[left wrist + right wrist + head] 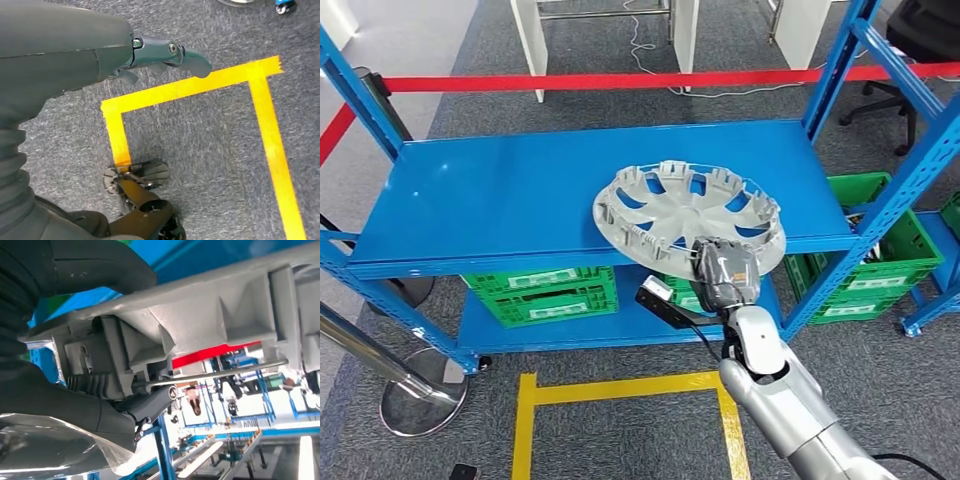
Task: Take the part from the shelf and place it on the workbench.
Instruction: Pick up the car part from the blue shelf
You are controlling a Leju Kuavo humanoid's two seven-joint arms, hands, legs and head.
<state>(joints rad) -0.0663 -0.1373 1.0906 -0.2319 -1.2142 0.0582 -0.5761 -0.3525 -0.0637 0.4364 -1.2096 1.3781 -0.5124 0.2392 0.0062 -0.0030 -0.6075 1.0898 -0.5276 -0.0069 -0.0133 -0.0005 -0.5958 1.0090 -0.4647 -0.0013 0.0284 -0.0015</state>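
Right hand [724,272] grips hubcap [682,205] rim, fingers [151,402] clamped, at shelf [509,190] front edge near right corner. Left hand [166,55] hanging, fingers loosely extended, empty. Grasp made; next, lift clear toward workbench.

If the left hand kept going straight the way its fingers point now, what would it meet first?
Probably the grey carpet floor near the yellow tape line. The left hand hangs empty with its fingers extended, and nothing shows between them and the floor, though depth is hard to judge.
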